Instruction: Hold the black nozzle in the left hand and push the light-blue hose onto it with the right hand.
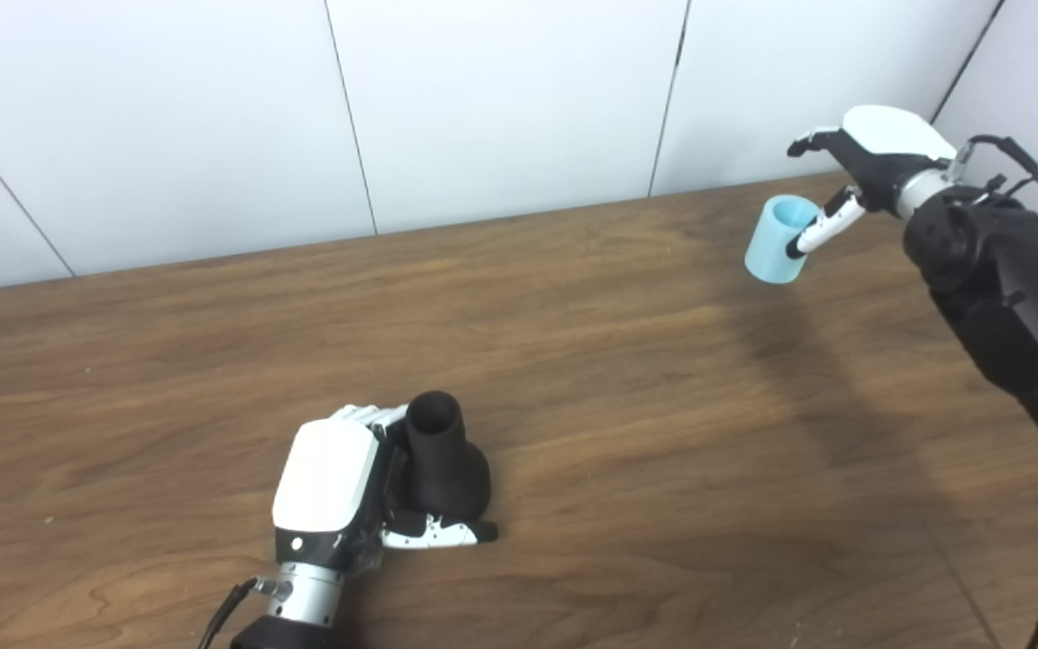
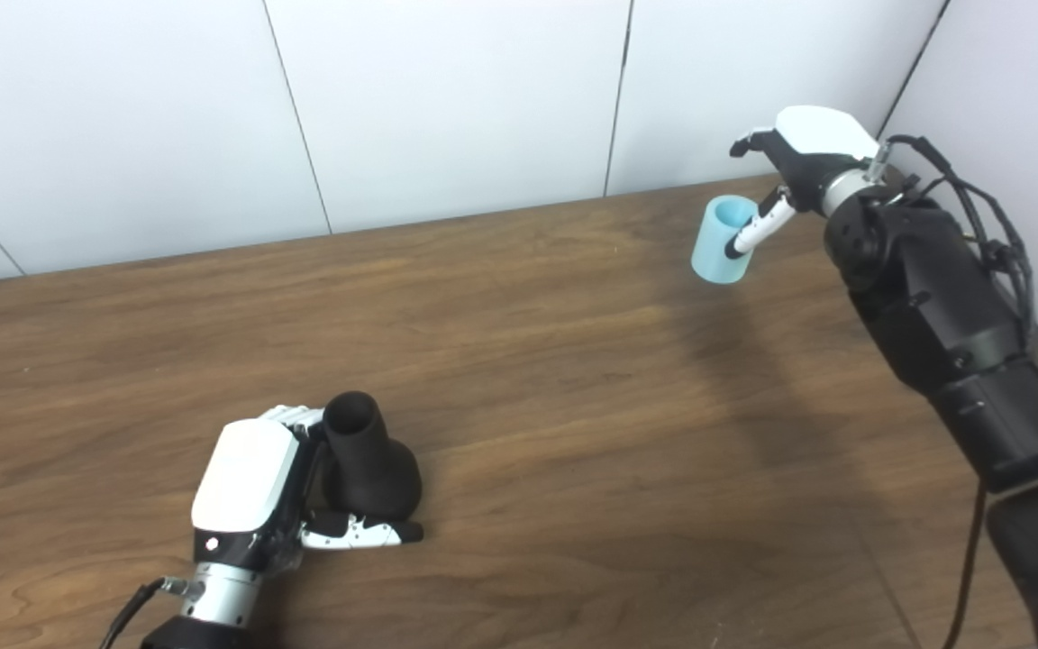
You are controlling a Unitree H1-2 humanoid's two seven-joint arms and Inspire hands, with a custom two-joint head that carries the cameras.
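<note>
The black nozzle (image 1: 443, 464) stands on its wide base near the table's front left, narrow open end up. My left hand (image 1: 330, 482) is closed around it: the fingers (image 1: 366, 415) curl behind the neck and the thumb lies along the base in front. The light-blue hose (image 1: 780, 240), a short open tube, stands at the far right of the table. My right hand (image 1: 870, 153) is beside it with fingers spread, open. Its thumb rests against the tube's near side, and the other fingers reach out above and behind the tube without closing on it.
A brown wooden table (image 1: 573, 379) runs back to a white panelled wall. The black right forearm (image 1: 1006, 288) with loose cables crosses the table's right side. A wide stretch of bare wood separates the two hands.
</note>
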